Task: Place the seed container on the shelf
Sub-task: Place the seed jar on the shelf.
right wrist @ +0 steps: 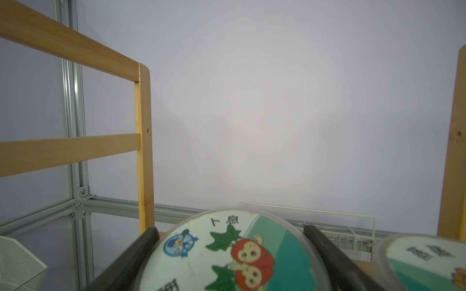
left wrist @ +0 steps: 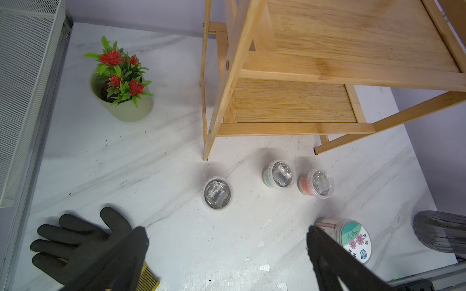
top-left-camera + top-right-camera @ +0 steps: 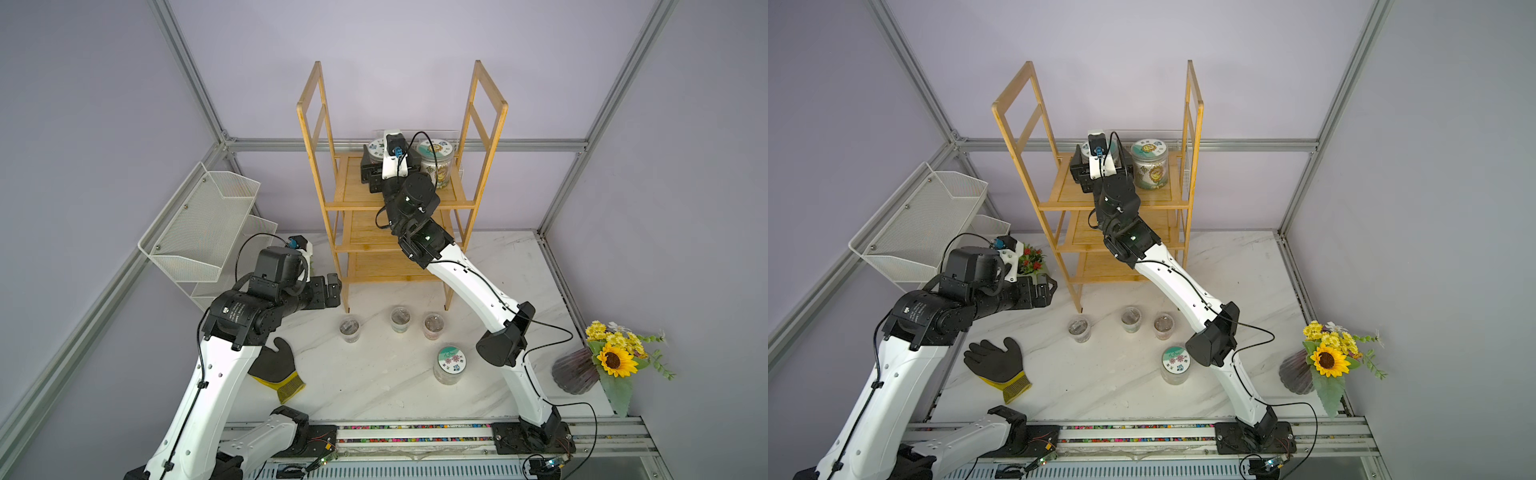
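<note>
Two jars crowd the bamboo shelf (image 3: 353,204); right gripper (image 1: 230,230), clasping the clear cartoon-lidded seed container (image 1: 227,259), may topple the flower-labelled jar (image 3: 436,166) beside it.

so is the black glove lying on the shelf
No, the black glove lies flat on the white table, well clear of the shelf.
</note>
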Controlling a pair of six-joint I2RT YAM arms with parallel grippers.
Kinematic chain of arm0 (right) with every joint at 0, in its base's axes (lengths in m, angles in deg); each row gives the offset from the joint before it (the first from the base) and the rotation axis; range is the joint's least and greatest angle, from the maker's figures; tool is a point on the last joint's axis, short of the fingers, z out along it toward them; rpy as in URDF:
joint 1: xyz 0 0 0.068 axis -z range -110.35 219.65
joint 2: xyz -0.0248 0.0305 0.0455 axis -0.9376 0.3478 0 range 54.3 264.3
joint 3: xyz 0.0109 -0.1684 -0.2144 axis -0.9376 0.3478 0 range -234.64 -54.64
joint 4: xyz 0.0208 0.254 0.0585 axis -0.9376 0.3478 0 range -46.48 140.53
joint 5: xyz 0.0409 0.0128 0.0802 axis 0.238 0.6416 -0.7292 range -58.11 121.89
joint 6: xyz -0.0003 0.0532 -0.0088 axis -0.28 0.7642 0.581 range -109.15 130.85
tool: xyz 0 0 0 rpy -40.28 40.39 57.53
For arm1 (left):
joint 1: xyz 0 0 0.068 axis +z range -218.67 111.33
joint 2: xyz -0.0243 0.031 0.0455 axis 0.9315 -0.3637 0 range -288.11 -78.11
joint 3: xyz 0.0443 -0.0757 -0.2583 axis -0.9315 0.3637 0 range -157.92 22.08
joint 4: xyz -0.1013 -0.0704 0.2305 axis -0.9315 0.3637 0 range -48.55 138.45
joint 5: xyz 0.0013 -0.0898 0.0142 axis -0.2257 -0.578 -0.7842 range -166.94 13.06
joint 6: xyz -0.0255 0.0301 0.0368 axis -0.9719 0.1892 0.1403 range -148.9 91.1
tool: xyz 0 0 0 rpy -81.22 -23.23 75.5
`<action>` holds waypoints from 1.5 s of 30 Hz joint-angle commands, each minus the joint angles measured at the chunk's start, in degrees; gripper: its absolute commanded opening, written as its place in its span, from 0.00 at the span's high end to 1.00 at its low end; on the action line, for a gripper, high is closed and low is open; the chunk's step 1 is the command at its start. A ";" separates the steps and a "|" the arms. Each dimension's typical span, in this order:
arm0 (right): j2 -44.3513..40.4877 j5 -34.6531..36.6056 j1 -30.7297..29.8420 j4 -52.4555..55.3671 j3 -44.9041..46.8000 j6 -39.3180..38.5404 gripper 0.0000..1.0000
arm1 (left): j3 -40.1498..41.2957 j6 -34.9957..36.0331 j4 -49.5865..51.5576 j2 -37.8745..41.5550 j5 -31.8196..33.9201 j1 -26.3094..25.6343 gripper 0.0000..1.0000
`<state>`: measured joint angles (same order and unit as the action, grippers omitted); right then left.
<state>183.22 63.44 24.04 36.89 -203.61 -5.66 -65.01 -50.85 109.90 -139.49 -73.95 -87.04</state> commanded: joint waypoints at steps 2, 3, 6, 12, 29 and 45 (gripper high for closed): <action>-4.13 2.19 0.93 -0.31 1.02 1.42 0.67 | -1.50 -0.37 -1.19 0.31 -0.35 0.60 0.01; -4.12 2.29 0.96 -0.27 1.04 1.33 0.67 | -1.59 -0.42 -1.12 0.32 -0.35 0.61 0.00; -4.12 2.71 0.92 -0.18 0.96 1.15 0.66 | -1.69 -0.50 -1.19 0.21 -0.35 0.61 0.00; -4.29 3.27 1.08 0.13 1.23 1.19 0.64 | -1.60 -0.55 -1.14 0.13 -0.43 0.62 0.00; -5.73 3.18 1.06 2.84 2.71 4.03 0.60 | -1.79 -0.20 -0.43 0.30 -0.35 0.61 0.00; -6.26 3.30 0.94 3.59 3.81 4.47 0.48 | -1.77 -0.12 -0.39 0.40 -0.08 0.56 0.00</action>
<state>179.97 66.00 24.63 40.56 -200.57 -1.81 -65.01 -50.85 110.12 -139.49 -73.93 -87.04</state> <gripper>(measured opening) 0.877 0.996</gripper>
